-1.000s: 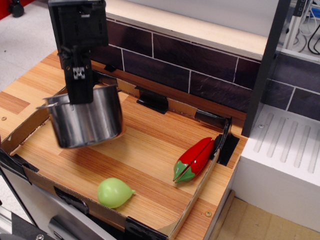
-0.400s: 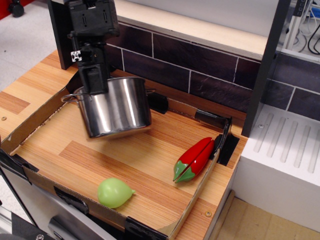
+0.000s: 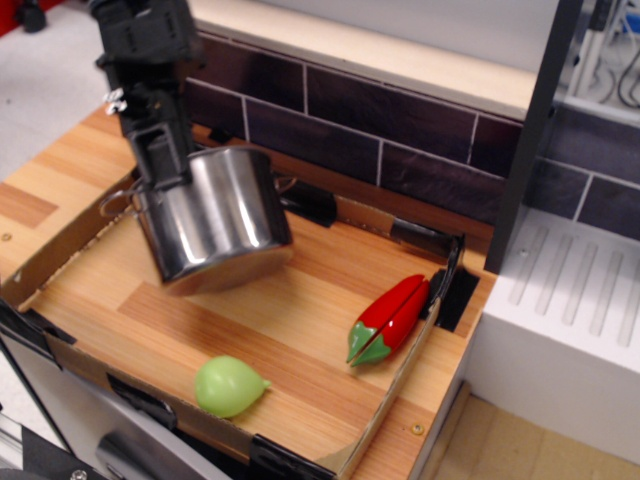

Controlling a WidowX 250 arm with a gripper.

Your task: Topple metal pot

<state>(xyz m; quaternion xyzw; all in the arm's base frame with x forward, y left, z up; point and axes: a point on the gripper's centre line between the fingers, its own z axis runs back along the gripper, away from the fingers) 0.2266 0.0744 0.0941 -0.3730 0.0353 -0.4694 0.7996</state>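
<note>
The shiny stainless-steel cylindrical metal pot (image 3: 213, 218) with thin wire loop handles sat left of centre in the frame, tilted so that its rim leaned toward the upper left and its base edge pointed toward the lower right. Whether the base touched the surface could not be determined. The black robot gripper (image 3: 165, 168) descended from the upper left of the frame and was clamped on the pot's rim, one finger visible against the outer wall.

The pot was over a light striped wood-grain board (image 3: 290, 300), which was bordered by a low brown cardboard wall (image 3: 55, 250) fitted with black corner clips. A pale green rounded toy vegetable (image 3: 229, 385) lay on the board near the lower edge, well apart from the pot. A red toy pepper with a green stem end (image 3: 389, 319) lay at the right side of the board, just beside the cardboard wall.

Behind the board ran a backsplash of dark purple-brown rectangular tiles (image 3: 380, 135), capped by a beige ledge (image 3: 400, 55). A dark vertical post (image 3: 530, 130) stood at the right, and a white ribbed drainboard surface (image 3: 570, 300) occupied the right side of the frame.
</note>
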